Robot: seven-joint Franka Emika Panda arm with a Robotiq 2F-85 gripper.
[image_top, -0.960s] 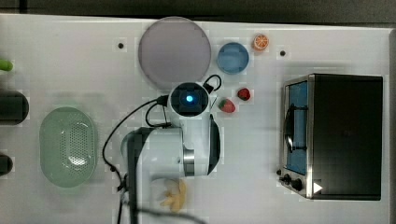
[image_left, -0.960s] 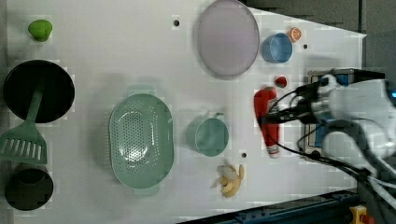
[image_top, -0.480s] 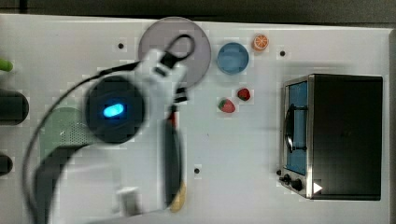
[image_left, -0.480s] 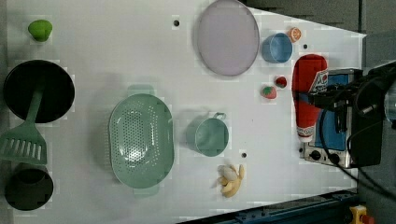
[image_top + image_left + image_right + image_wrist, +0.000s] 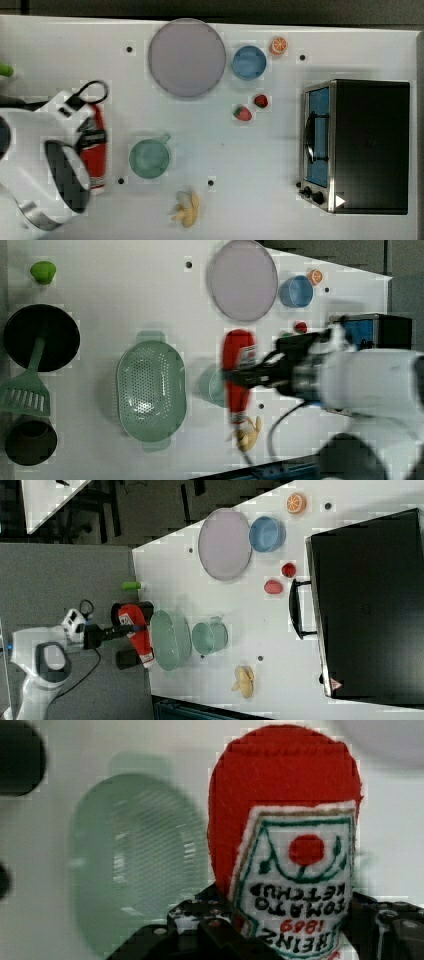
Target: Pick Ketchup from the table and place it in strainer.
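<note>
Your Panda arm carried the Ketchup (image 5: 238,371) clear of the tabletop (image 5: 125,295) — the gripper (image 5: 235,376) was clamped across the middle of the slim red bottle, black fingers (image 5: 260,371) pressed to its sides. In the left view the bottle hung lengthwise, its label facing up and its white cap end pointing toward the banana (image 5: 248,432), between the strainer (image 5: 150,390) and the white bulk of the arm, partly covering the teal-green mug (image 5: 212,386).

The strainer, a pale green oval basket with a perforated bottom, sat with nothing in it on the left view's left half, near the black pan (image 5: 41,337) and the green spatula (image 5: 27,390). In the right view the bottle (image 5: 137,632) appeared just beside the strainer (image 5: 170,640), on the side away from the mug (image 5: 209,637); whether it was already over the basket, you could not tell.

From the wrist view the Heinz label (image 5: 297,880) stood in front, with the strainer (image 5: 137,860) blurred beyond it. In the top view the bottle (image 5: 95,152) showed at the arm's edge — the mug (image 5: 149,158) lay near it. Elsewhere on the tabletop lay the round grey plate (image 5: 187,57), the blue bowl (image 5: 249,62), an orange slice (image 5: 278,45), two strawberries (image 5: 251,107) and the toaster oven (image 5: 356,145).
</note>
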